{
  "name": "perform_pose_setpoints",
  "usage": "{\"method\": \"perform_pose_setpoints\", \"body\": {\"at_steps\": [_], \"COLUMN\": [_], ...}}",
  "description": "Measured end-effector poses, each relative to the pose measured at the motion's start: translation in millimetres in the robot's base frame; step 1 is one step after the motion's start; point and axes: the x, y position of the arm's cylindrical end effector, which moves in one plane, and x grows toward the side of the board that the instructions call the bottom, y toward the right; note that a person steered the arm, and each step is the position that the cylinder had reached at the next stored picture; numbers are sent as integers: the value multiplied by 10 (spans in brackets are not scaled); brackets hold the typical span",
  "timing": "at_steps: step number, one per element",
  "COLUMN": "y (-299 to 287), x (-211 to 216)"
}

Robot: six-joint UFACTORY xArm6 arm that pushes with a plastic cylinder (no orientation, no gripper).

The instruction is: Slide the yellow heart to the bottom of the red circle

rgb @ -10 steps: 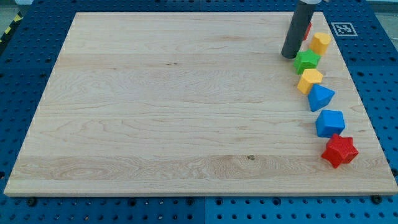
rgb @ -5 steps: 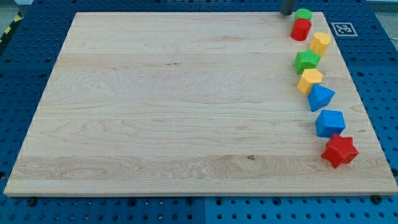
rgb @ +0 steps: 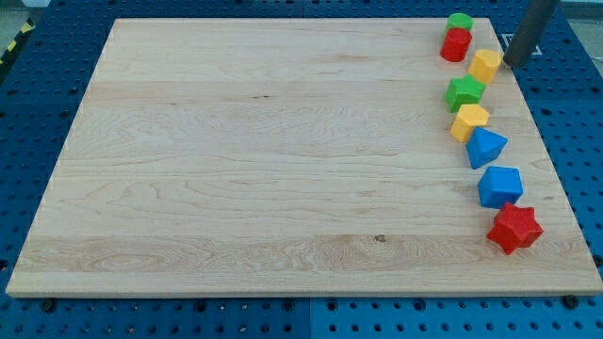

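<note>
The yellow heart [rgb: 485, 65] lies near the view's top right on the wooden board [rgb: 283, 160]. The red circle [rgb: 456, 44] stands just up and left of it, with a green circle [rgb: 460, 22] touching its top side. My tip [rgb: 515, 63] is at the board's right edge, just right of the yellow heart, a small gap apart from it. The rod runs up out of the view's top.
Down the board's right side run a green star [rgb: 464, 92], a yellow hexagon [rgb: 469, 121], a blue triangle-like block [rgb: 485, 148], a blue cube-like block [rgb: 499, 185] and a red star [rgb: 514, 228]. Blue pegboard surrounds the board.
My tip has moved from left of the green star, up past the board's top edge, and now sits right of the yellow heart. No block has moved.
</note>
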Motion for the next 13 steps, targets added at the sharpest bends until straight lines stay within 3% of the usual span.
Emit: {"method": "perform_pose_setpoints", "body": {"at_steps": [10, 13], "y": [-213, -586], "x": [35, 36]}}
